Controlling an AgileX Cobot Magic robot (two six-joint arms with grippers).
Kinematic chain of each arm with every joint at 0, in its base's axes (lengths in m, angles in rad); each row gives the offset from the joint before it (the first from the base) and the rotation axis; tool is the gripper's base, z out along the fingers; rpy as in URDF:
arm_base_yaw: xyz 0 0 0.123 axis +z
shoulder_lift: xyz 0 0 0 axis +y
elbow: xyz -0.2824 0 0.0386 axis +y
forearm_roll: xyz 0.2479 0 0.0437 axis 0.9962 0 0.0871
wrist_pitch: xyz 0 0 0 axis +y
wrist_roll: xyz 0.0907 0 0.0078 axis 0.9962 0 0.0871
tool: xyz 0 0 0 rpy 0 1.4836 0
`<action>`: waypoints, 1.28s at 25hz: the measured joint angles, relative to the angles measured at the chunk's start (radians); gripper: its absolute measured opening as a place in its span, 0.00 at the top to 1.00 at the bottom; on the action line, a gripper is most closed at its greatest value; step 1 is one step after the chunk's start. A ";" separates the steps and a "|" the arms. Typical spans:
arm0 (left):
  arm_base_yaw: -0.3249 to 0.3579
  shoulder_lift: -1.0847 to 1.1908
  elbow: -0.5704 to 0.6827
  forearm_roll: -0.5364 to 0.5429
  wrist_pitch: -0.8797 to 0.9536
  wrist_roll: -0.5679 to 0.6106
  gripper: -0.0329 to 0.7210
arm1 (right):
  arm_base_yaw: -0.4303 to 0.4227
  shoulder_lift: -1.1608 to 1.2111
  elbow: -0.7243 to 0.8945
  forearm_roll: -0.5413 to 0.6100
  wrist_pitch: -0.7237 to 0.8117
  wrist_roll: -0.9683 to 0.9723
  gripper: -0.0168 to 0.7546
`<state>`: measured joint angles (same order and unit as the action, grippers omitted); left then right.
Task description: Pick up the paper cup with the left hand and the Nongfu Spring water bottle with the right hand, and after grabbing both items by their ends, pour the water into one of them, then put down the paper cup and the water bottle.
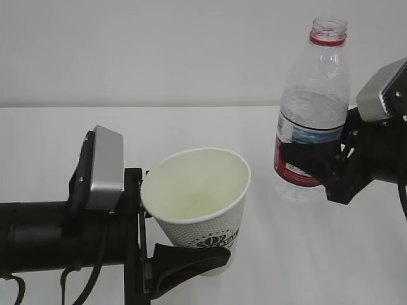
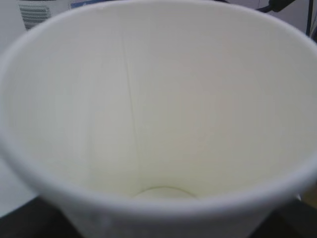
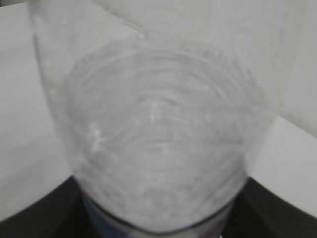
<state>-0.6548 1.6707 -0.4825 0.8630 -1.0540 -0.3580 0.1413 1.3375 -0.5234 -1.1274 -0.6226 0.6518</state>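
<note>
1. The left hand (image 1: 166, 249) has its jaws clamped on the lower part of the paper cup (image 1: 200, 203), near its base. The cup is tilted, with its open mouth turned up and somewhat toward the camera. It sits over the front-left part of the white table (image 1: 51, 159); whether its base touches the surface I cannot tell.
2. The left wrist view looks straight into the paper cup (image 2: 158, 114). The inside looks dry and empty down to the round bottom, so by my reading no pouring has happened yet.
3. The right hand (image 1: 318, 164) is clenched around the Nongfu Spring water bottle (image 1: 313, 108) at the red label on its lower half. The bottle stands nearly upright toward the right side of the table, well apart from the cup; it is lifted off the table.
4. The bottle's neck is open, no cap in sight, only the red ring. The water (image 1: 311, 111) reaches roughly the middle of the bottle.
5. Judged done: both items are grasped, each by its lower end.
6. Judged left: bringing the bottle's mouth over the cup, tipping it to pour, then setting both down and letting go.
</note>
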 joint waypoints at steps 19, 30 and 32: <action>-0.074 0.000 -0.002 0.000 0.035 -0.037 0.21 | 0.034 0.000 -0.072 -0.173 -0.080 0.059 0.37; -0.074 0.000 -0.002 0.004 0.040 -0.040 0.22 | 0.120 0.000 -0.116 -0.198 0.018 0.046 0.37; -0.074 0.000 -0.002 0.004 0.040 -0.041 0.22 | 0.120 0.000 -0.127 -0.204 0.016 0.030 0.37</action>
<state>-0.7291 1.6707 -0.4848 0.8670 -1.0143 -0.3993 0.2608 1.3375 -0.6506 -1.3314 -0.6065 0.6820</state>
